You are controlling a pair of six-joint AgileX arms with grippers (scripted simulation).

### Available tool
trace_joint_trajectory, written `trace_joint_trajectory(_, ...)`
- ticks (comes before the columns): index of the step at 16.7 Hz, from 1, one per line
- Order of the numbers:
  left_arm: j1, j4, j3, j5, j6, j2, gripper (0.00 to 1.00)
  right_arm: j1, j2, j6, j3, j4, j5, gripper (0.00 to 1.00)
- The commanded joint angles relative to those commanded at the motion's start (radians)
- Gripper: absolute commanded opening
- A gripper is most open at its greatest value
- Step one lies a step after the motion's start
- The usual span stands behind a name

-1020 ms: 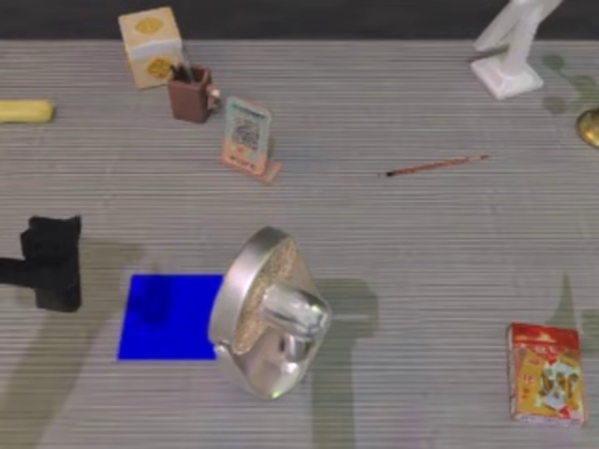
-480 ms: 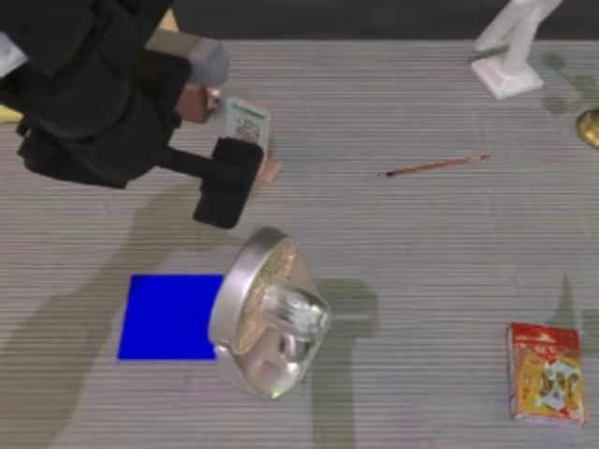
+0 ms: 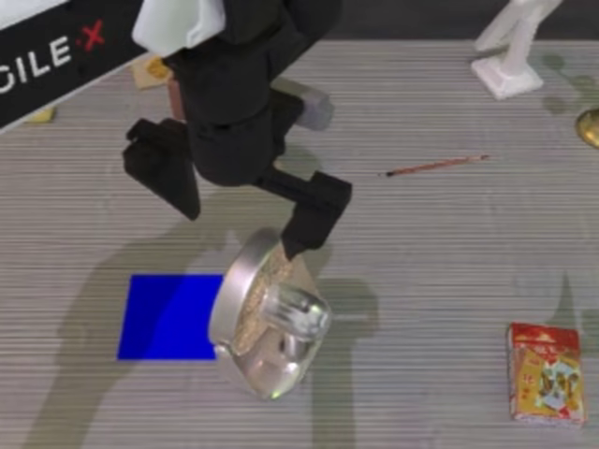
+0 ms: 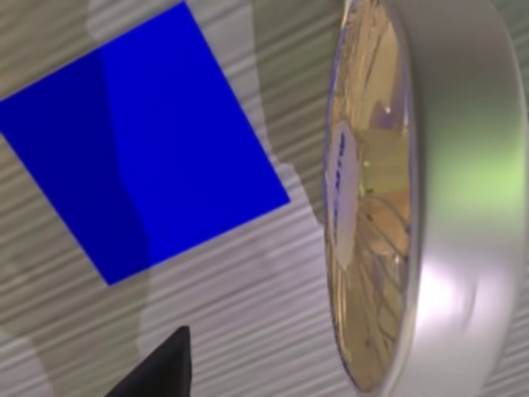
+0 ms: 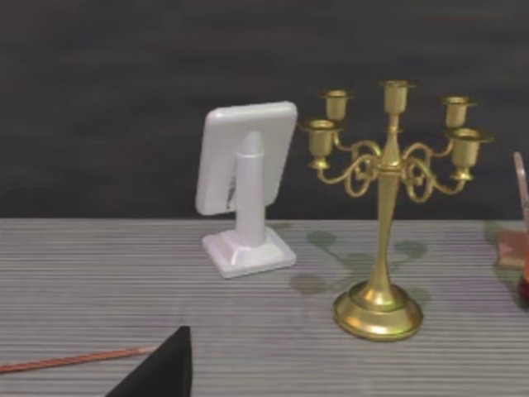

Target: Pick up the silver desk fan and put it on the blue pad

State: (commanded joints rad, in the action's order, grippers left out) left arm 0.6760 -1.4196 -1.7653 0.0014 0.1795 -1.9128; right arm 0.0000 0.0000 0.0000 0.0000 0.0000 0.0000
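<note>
The silver desk fan (image 3: 271,318) stands tilted at the front middle of the table, its chrome rim against the right edge of the blue pad (image 3: 168,316). My left gripper (image 3: 241,232) hangs open just behind the fan. One finger (image 3: 304,220) reaches the top of the rim and the other finger (image 3: 164,173) is out to the left. In the left wrist view the gold mesh face (image 4: 364,207) and rim fill one side, the blue pad (image 4: 140,149) lies beside them, and one black finger (image 4: 161,372) shows. My right arm is outside the top view, its gripper open.
A white stand (image 3: 510,56) and a gold candlestick (image 3: 590,126) are at the back right. A thin red pencil (image 3: 435,166) lies right of centre and a red card box (image 3: 546,372) sits at the front right. My left arm covers the back-left items.
My left arm has swung in from the left edge across the back left, and its open gripper now reaches the fan's rim. Fan and pad have not moved.
</note>
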Motion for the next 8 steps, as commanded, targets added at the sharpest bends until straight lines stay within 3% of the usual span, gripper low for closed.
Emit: trace_joint_trajectory(8, -0.001, 0.039, 0.041, 0.0, -0.003, -0.002, 1.0, 0.0, 0.0, 0.0, 0.0, 0.0, 0.0, 1.0)
